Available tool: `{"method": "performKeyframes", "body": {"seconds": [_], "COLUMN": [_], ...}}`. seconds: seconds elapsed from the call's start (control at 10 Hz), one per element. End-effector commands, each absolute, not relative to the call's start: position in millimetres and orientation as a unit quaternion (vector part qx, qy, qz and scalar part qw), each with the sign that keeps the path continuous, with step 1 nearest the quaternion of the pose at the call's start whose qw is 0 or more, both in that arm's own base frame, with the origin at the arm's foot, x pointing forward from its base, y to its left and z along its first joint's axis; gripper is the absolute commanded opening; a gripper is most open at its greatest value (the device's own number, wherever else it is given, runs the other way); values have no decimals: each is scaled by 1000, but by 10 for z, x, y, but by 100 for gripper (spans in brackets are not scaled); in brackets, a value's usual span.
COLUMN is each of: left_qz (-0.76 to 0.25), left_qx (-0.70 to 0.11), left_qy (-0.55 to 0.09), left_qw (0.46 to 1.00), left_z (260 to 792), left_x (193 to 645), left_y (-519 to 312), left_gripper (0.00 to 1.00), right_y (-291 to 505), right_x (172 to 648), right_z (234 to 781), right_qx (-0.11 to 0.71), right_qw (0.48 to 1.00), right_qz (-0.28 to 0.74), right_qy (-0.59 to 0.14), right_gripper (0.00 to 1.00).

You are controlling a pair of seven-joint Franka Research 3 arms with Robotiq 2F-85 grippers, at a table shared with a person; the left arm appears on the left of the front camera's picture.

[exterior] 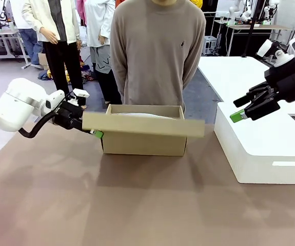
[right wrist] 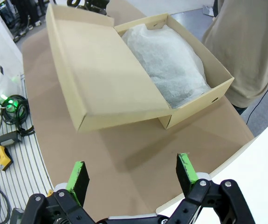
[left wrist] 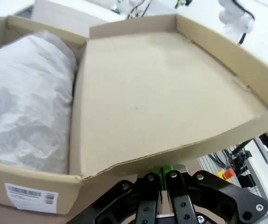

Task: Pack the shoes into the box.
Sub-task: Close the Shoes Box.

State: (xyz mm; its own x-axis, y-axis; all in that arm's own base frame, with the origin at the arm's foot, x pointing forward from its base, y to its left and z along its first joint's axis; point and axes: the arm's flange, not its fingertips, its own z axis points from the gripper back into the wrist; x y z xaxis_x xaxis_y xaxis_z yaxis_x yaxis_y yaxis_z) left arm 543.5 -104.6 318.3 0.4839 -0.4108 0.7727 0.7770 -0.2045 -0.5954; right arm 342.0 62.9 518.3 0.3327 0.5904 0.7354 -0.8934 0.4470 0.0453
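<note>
- Front view: we see the box on the brown desk, just in front of the person standing at the far side. Its lid hangs half-raised across the front. Our left gripper sits at the lid's left end, fingers pinched narrow on its edge. Our right gripper hovers over the white block, well apart from the box, holding nothing.
- Left wrist view: the left gripper has its fingers pressed together on the lid's rim, just under the cardboard. White tissue paper fills the box beside the lid; we cannot see the shoes, presumably wrapped beneath it.
- Right wrist view: the right gripper has its green pads spread wide, and the box lies ahead with its lid tilted over the near side.
- We judge the step is closing the lid. To do it well we should swing it along the hinge's arc, not drag the light box sideways, and let the lid's flaps clear the walls and tissue before we let go.
</note>
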Motion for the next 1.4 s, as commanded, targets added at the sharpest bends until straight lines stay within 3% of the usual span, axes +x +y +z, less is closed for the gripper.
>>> {"method": "performKeyframes", "body": {"seconds": [0.0, 0.5, 0.7, 1.0, 1.1, 1.2, 1.3], "left_qz": [-453, -383, -369, -370, -372, -374, -374], "left_qx": [-594, -526, -460, -418, -399, -423, -423], "left_qy": [-191, -242, -259, -249, -169, -265, -265], "left_qw": [636, 720, 765, 791, 821, 781, 781], "left_z": [3336, 3654, 3764, 3896, 3834, 3858, 3858], "left_x": [5379, 5613, 5709, 5787, 5883, 5818, 5818], "left_y": [-1084, -1144, -1163, -1073, -969, -1104, -1104], "left_gripper": [0, 0, 0, 0, 0, 0, 0], "right_y": [636, 636, 636, 636, 636, 636, 636], "right_x": [3458, 3458, 3458, 3458, 3458, 3458, 3458], "right_z": [5162, 5162, 5162, 5162, 5162, 5162, 5162], "right_qx": [239, 239, 239, 239, 239, 239, 239], "right_qw": [771, 771, 771, 771, 771, 771, 771], "right_qz": [479, 479, 479, 479, 479, 479, 479], "right_qy": [-344, -344, -344, -344, -344, -344, -344], "right_gripper": [100, 100, 100, 100, 100, 100, 100]}}
